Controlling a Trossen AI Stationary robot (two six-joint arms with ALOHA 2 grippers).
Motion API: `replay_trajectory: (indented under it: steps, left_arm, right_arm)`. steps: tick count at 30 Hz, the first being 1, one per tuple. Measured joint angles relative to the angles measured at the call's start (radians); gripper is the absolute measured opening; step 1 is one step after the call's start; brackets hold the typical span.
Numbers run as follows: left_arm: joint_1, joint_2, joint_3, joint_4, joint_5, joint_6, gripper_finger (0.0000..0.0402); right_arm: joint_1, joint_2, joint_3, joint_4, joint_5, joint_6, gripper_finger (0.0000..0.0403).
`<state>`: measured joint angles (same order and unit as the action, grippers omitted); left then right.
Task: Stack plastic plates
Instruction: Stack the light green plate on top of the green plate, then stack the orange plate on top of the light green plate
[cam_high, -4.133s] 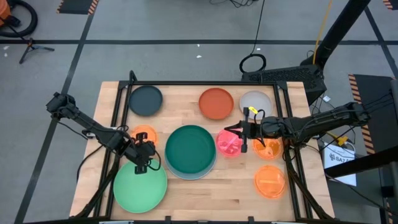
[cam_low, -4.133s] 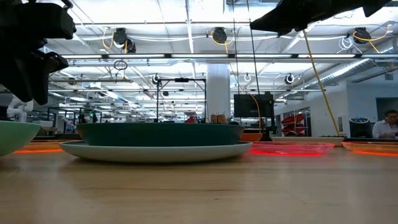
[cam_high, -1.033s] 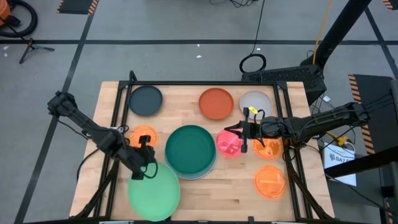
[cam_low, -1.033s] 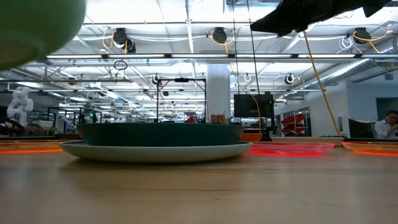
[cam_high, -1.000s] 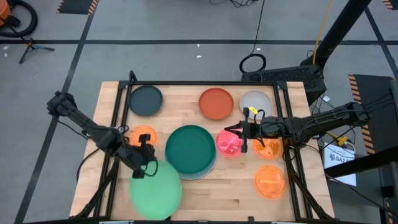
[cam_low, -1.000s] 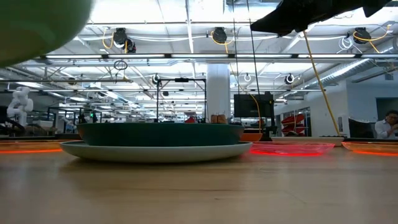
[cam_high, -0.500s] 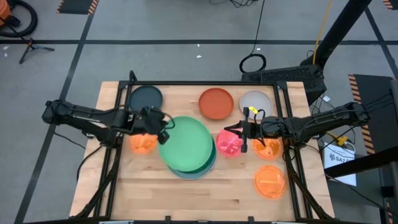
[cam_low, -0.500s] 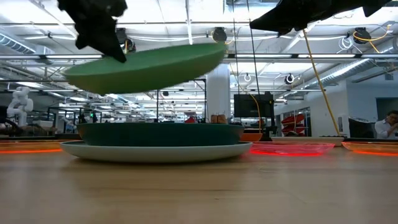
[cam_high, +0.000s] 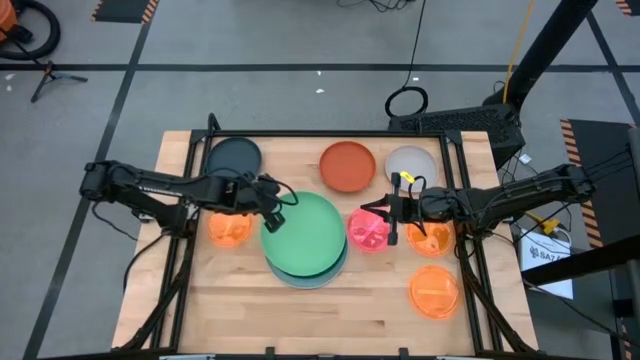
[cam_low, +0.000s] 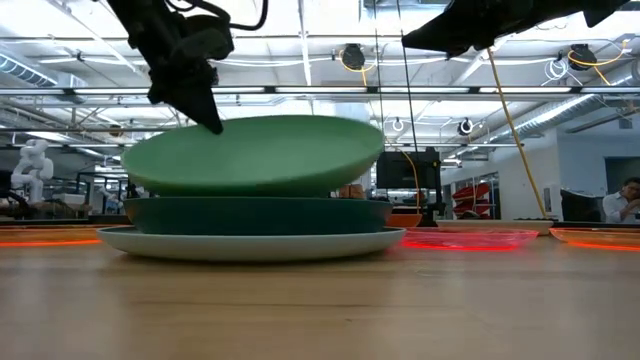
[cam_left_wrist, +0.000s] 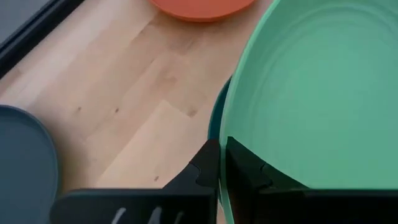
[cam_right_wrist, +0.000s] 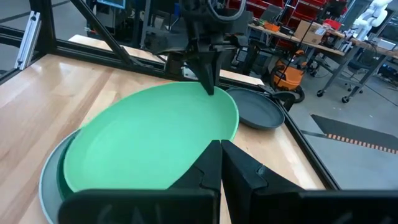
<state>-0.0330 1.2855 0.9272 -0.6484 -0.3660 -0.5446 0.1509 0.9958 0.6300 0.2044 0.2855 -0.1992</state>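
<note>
From above I see the left gripper (cam_high: 277, 202) reaching in over the table (cam_high: 330, 305), its fingers pinching the rim of the green plate (cam_high: 306, 236). That plate sits on the teal plate (cam_high: 340, 262), which sits on a pale blue plate (cam_high: 305, 282) — a three-high pile mid-table. The right gripper (cam_high: 392, 214) hangs by the pink plate (cam_high: 367, 230), jaws shut on nothing. Around the pile lie a grey plate (cam_high: 232, 158), a red plate (cam_high: 347, 165), a whitish plate (cam_high: 412, 163) and three orange plates (cam_high: 434, 291).

At table height, the green plate (cam_low: 255, 155) rests tilted on the teal plate (cam_low: 258, 215), higher at the side the left gripper (cam_low: 205, 112) grips; the pale blue plate (cam_low: 250, 242) lies flat beneath.

From the left wrist, the two fingers (cam_left_wrist: 208, 168) stand close either side of the green plate's (cam_left_wrist: 311, 93) rim — a narrow grip. The grey plate (cam_left_wrist: 25, 162) and red plate (cam_left_wrist: 202, 7) show at the edges.

From the right wrist, its own fingers (cam_right_wrist: 211, 165) are pressed together, empty; beyond, the left gripper (cam_right_wrist: 210, 84) meets the green plate (cam_right_wrist: 155, 140) at its far rim, the grey plate (cam_right_wrist: 255, 109) just behind.
</note>
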Motion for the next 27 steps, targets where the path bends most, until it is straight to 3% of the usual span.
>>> replay_trajectory:
  steps: [8, 12, 21, 27]
  left_arm:
    - [0.0, 0.004, 0.0, 0.006, 0.004, 0.004, 0.0104]
    - [-0.006, 0.004, 0.0, 0.022, 0.003, 0.085, 0.0121]
    - [-0.029, -0.015, 0.0, 0.101, -0.002, 0.358, 0.0124]
    - [-0.049, -0.023, 0.0, 0.135, 0.064, 0.697, 0.0124]
  right_arm:
    - [0.0, 0.0, 0.0, 0.0, 0.0, -0.003, 0.0002]
    - [0.0, 0.0, 0.0, -0.004, 0.0, -0.001, 0.0002]
    - [-0.015, 0.0, 0.0, -0.037, 0.008, 0.078, 0.0002]
    - [-0.055, 0.0, 0.0, -0.123, 0.113, 0.22, 0.0002]
